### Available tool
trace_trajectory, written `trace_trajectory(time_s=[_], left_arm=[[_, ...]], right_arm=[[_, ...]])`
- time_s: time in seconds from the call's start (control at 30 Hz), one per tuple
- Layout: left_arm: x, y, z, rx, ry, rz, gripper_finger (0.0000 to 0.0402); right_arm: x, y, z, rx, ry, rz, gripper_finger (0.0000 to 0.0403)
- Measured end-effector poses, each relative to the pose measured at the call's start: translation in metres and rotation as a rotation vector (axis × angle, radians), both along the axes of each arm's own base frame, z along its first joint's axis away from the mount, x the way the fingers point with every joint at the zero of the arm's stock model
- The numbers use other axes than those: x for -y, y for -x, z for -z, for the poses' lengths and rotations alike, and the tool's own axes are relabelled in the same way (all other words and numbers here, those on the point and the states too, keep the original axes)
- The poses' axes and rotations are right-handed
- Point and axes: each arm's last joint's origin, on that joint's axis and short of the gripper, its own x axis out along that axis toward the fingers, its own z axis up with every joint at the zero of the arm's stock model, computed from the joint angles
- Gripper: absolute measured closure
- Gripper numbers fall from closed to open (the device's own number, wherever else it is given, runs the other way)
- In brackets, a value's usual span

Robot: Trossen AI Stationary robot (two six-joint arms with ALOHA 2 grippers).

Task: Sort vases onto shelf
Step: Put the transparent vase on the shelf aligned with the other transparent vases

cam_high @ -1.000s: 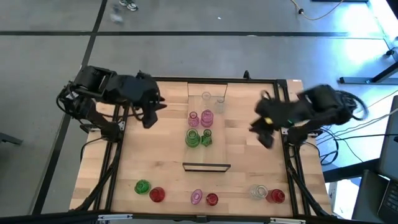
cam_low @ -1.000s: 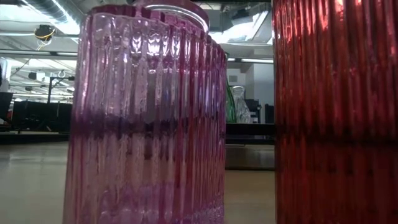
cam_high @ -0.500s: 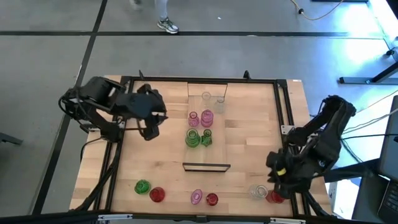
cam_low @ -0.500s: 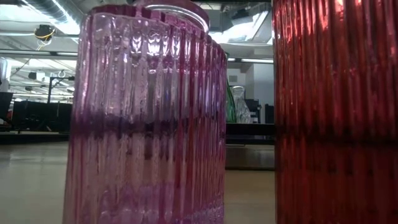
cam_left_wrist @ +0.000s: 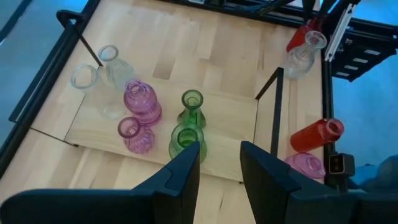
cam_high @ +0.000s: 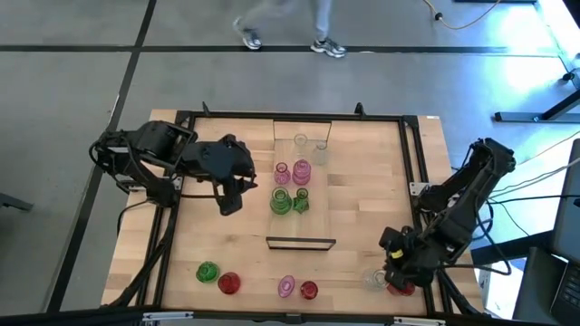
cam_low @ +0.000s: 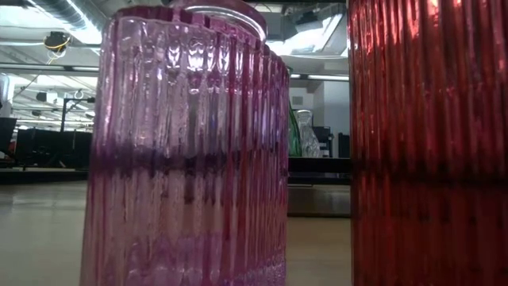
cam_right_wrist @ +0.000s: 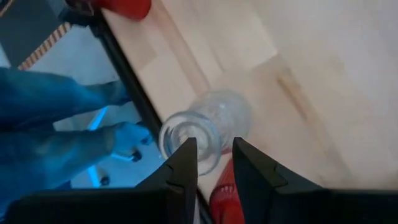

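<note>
The right gripper hangs low over the near right corner of the desk, directly above a clear vase with a red vase just beside it. In the right wrist view its fingers are spread apart, one over the clear vase's mouth and the other just right of it, holding nothing. The left gripper hovers beside the shelf, its fingers also parted and empty.

Six vases already stand on the shelf: two clear ones at the far end, two pink in the middle, then two green. Six more wait along the desk's near edge: a green vase and a red one at the left, a pink vase and a red one in the middle, and the clear and red pair under the right gripper.

The risks here seem mostly about crowding. The clear vase sits close to the desk's edge and touching or nearly touching the red one, so a finger coming down off-centre could tip either and send it rolling off. Smooth, narrow-necked glass may also slip if pinched too lightly.
</note>
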Motion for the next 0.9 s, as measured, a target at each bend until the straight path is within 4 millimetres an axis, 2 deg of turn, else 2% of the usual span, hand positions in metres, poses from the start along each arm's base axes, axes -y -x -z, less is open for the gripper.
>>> trace_trajectory(time_s=[0.47,0.77,0.9], left_arm=[[-0.001,0.000,0.000,-0.007,-0.008,0.004,0.0293],[-0.001,0.000,0.001,-0.007,-0.010,0.002,0.0293],[-0.001,0.000,0.000,-0.006,-0.015,-0.003,0.0293]], right_arm=[[-0.003,-0.001,0.033,-0.025,-0.056,-0.008,0.0318],[-0.007,-0.003,0.047,-0.004,-0.114,-0.012,0.0318],[-0.006,-0.002,0.053,-0.027,-0.126,-0.021,0.0347]])
